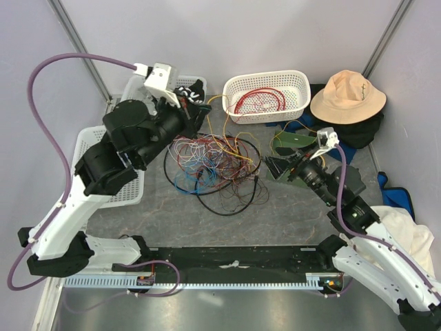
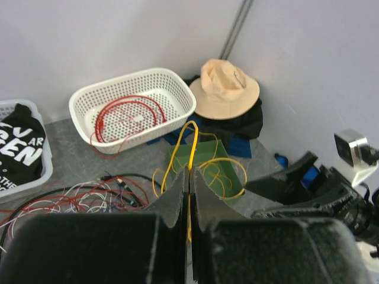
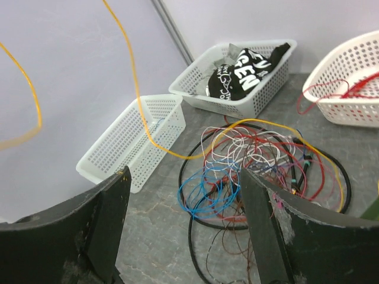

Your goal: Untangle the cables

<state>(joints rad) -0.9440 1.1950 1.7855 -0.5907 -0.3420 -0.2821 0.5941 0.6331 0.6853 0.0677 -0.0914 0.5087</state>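
Observation:
The cables point(image 1: 213, 162) lie in a loose tangled heap of black, red, blue, white and yellow wires mid-table, also in the right wrist view point(image 3: 254, 160). My left gripper point(image 1: 201, 114) is raised above the heap's far left side. Its fingers point(image 2: 177, 195) are shut on a yellow cable point(image 2: 192, 136), which loops away over a green tray point(image 2: 216, 154). The same yellow cable point(image 3: 142, 118) runs slack through the air in the right wrist view. My right gripper point(image 1: 274, 165) is open and empty just right of the heap, its fingers point(image 3: 112, 219) wide apart. A red cable coil point(image 1: 258, 100) lies in a white basket point(image 1: 300, 79).
Two white baskets stand at the left: one point(image 1: 110, 172) beside the arm, one point(image 3: 237, 97) holding a black printed cloth. A tan hat point(image 1: 346, 96) on dark cloth sits at the back right. Blue and white cloths point(image 1: 406, 221) lie at the right edge.

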